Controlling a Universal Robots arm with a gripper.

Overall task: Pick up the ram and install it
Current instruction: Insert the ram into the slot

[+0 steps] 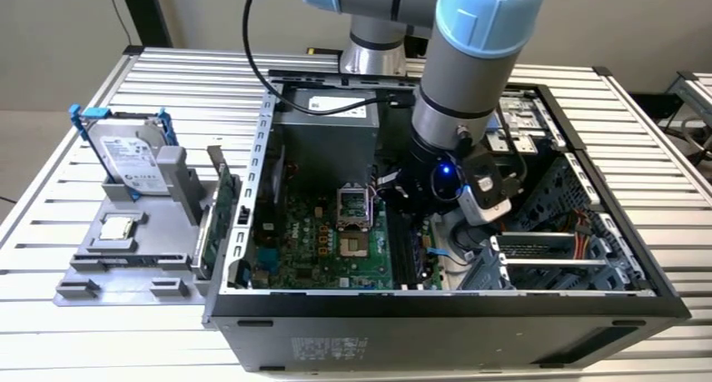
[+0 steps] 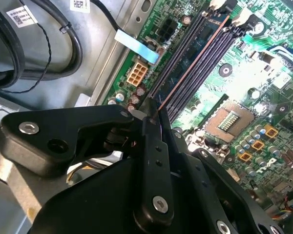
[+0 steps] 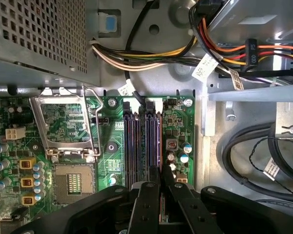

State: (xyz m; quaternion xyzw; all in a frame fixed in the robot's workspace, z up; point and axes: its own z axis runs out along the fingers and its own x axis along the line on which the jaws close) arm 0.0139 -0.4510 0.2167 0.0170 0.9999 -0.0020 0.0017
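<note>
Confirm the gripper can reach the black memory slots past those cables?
Likely yes: the gripper sits right over the memory slots, jaws closed on the ram; the cables lie beyond their end.

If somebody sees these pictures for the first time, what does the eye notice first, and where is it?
First comes the grey and blue robot arm reaching down into the open computer case on the slatted table. In both wrist views, the black end effector holds the ram on edge along the memory slots of the green motherboard, beside the open processor socket.
</note>
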